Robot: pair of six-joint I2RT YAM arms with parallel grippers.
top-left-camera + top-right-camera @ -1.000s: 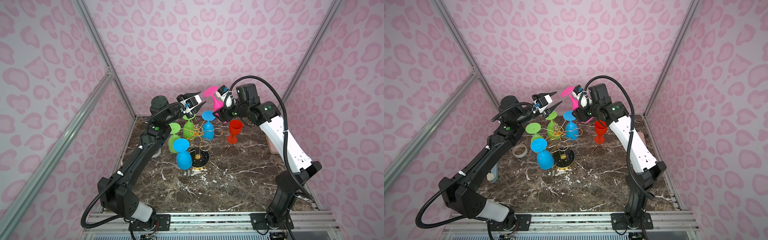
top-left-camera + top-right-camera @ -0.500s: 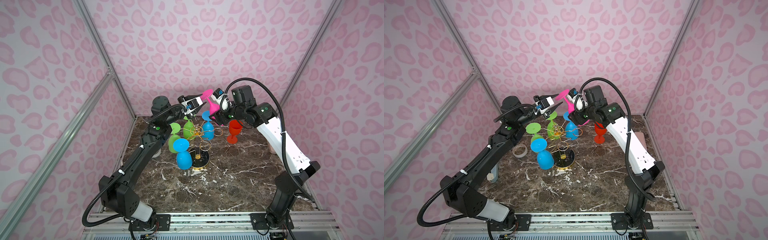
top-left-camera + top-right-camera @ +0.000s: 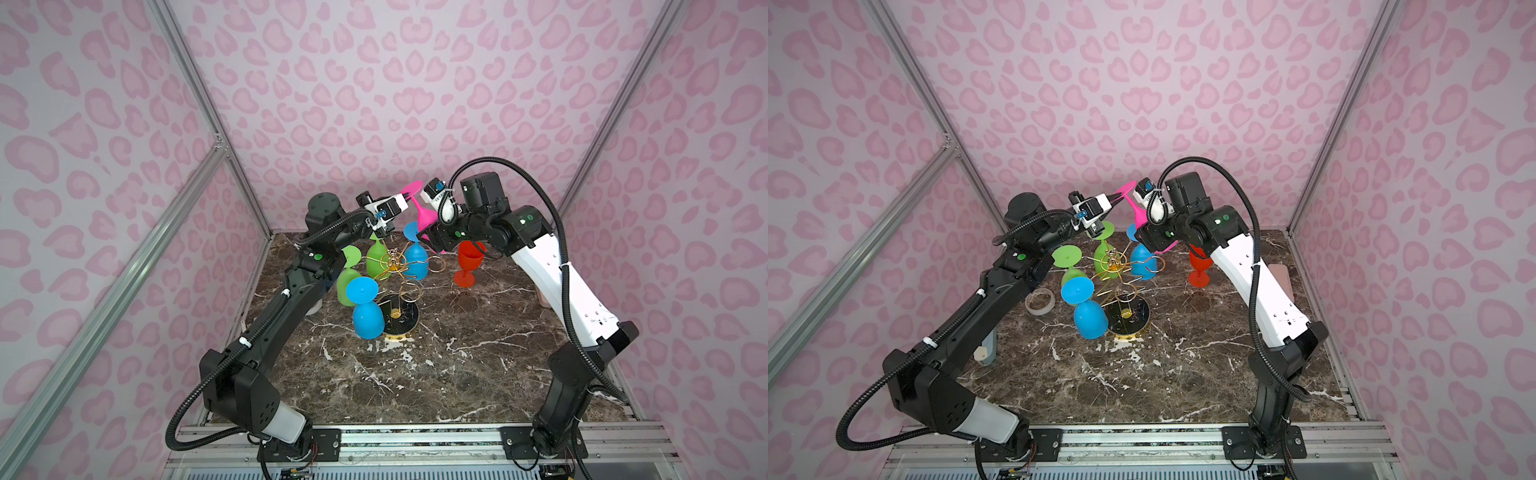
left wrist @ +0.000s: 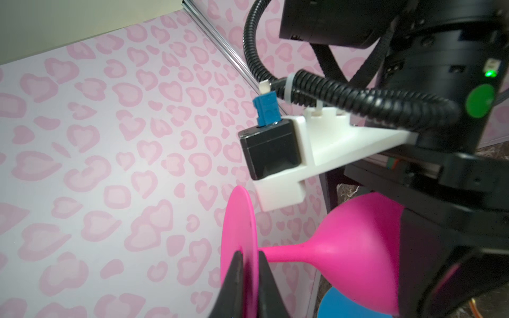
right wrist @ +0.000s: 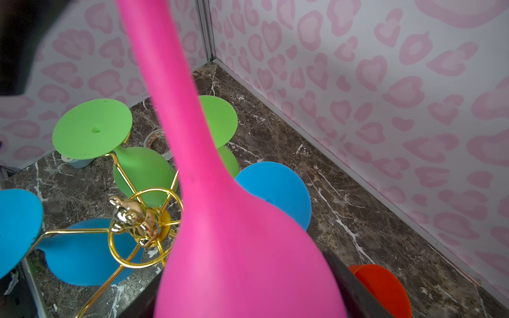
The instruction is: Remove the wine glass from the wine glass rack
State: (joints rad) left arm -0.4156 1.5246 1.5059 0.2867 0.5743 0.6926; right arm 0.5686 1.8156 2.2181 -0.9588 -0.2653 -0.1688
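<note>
One pink wine glass (image 3: 424, 214) is held clear above the wine glass rack (image 3: 392, 262), the left gripper (image 4: 249, 256) pinching its foot and the right gripper (image 5: 234, 275) clasping its bowl; two green glasses (image 3: 348, 282) (image 3: 377, 259) and two blue glasses (image 3: 365, 316) (image 3: 417, 259) hang on the rack, and one red glass (image 3: 469, 259) stands to its right.

No word, number or brand name can be read anywhere in these views. The tape roll (image 5: 154, 136) on the table (image 5: 344, 192) carries an orange printed pattern, too blurred to tell whether it holds letters. The only plain marks are round green stickers (image 4: 480, 101) without lettering on both arms, one of them on the right arm (image 4: 440, 68), just below a small lit green light (image 4: 489, 73).
</note>
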